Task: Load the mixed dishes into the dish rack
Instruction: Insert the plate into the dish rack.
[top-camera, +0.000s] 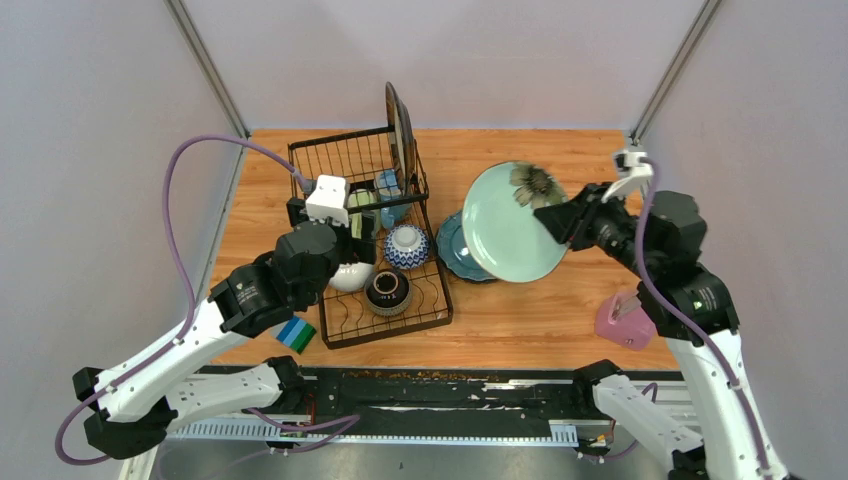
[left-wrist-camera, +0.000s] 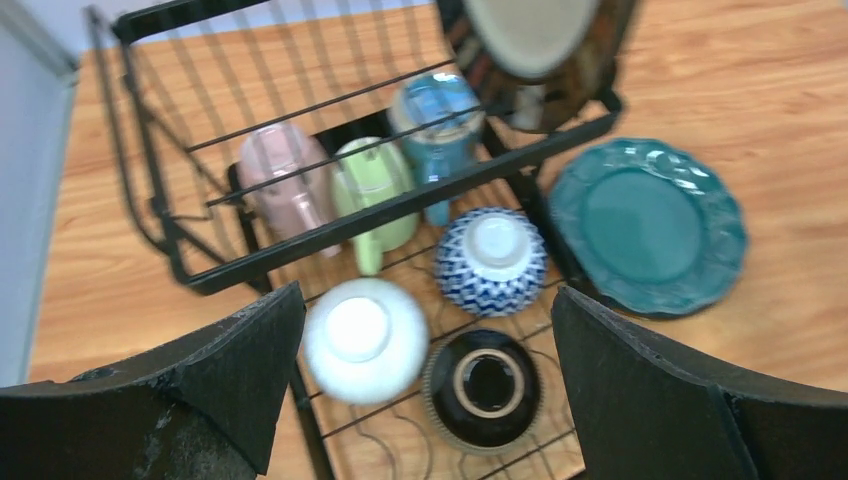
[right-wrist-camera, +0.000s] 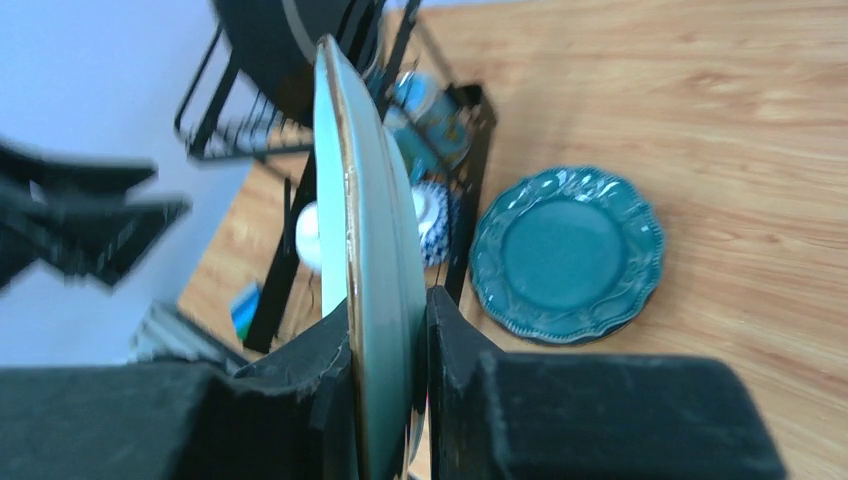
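My right gripper (top-camera: 556, 220) is shut on the rim of a pale green plate (top-camera: 510, 225) with a dark flower and holds it tilted above the table, right of the dish rack (top-camera: 390, 335). In the right wrist view the plate (right-wrist-camera: 375, 200) stands edge-on between my fingers. A teal plate (top-camera: 452, 250) lies flat on the table under it. My left gripper (left-wrist-camera: 425, 330) is open and empty above the rack's lower tray, over a white bowl (left-wrist-camera: 362, 338), a dark bowl (left-wrist-camera: 485, 388) and a blue patterned bowl (left-wrist-camera: 492, 262), all upside down. Pink (left-wrist-camera: 285, 180), green (left-wrist-camera: 378, 190) and blue (left-wrist-camera: 435, 125) mugs sit in the basket. A black-rimmed plate (top-camera: 400, 130) stands upright at the back.
A pink plastic container (top-camera: 625, 320) stands at the front right by my right arm. A blue-green striped sponge (top-camera: 295, 333) lies left of the rack's front corner. Grey walls close in the table on three sides.
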